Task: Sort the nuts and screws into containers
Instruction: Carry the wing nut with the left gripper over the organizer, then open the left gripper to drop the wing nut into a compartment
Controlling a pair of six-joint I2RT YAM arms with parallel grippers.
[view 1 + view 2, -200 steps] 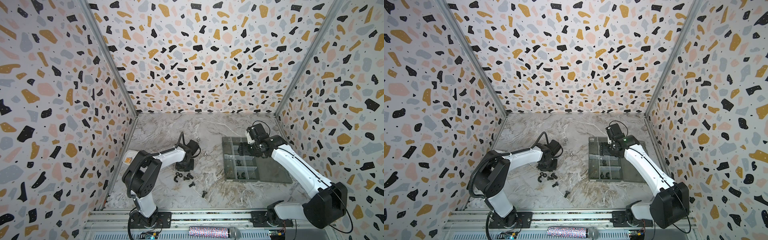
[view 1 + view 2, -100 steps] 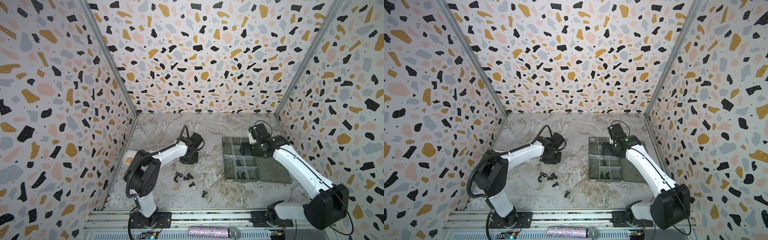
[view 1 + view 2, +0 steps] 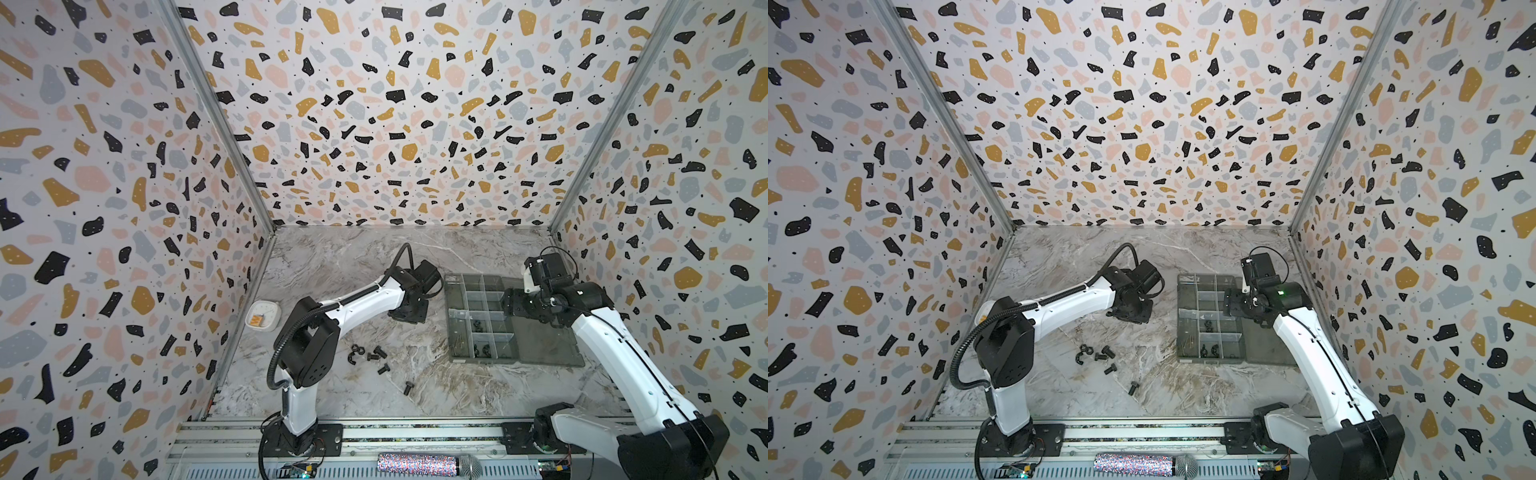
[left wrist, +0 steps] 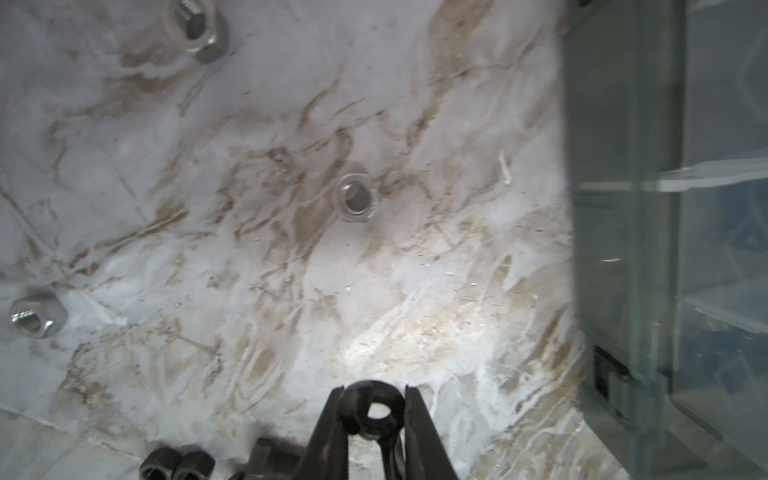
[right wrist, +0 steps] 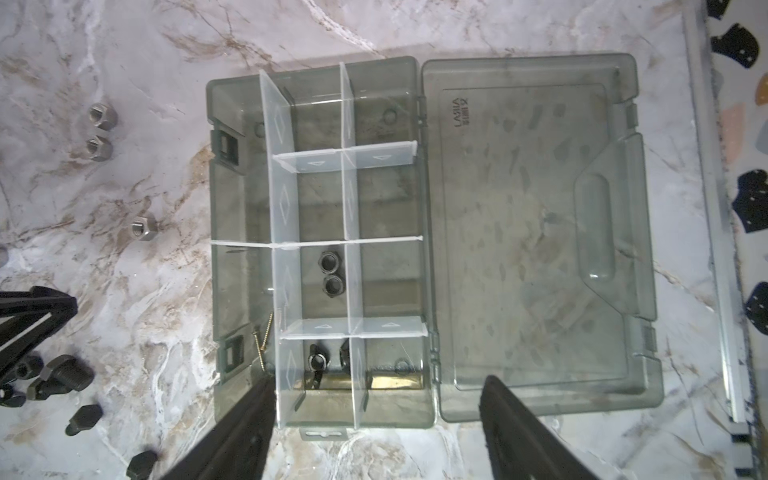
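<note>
My left gripper [image 4: 374,399] is shut on a black winged nut [image 4: 376,412], held well clear of the marble; in a top view the left gripper [image 3: 409,313] hangs left of the organiser box [image 3: 451,316]. Silver nuts [image 4: 356,203] lie beyond it on the marble. Black screws [image 3: 376,353] and a black nut [image 3: 357,348] lie in a loose group nearer the front. My right gripper [image 5: 379,380] stands open above the containers [image 5: 232,199], nothing between its fingers. The compartments hold black hex nuts [image 5: 331,274], brass screws [image 5: 262,340] and winged nuts [image 5: 318,361].
The box's lid [image 5: 540,232] lies open and flat on the side away from the left arm. A white dish [image 3: 262,316] sits by the left wall. One black screw [image 3: 408,387] lies apart near the front. Patterned walls close in three sides.
My left gripper has moved from the black pile to the right toward the organiser box, carrying the winged nut. The right arm has moved a little to the right.
</note>
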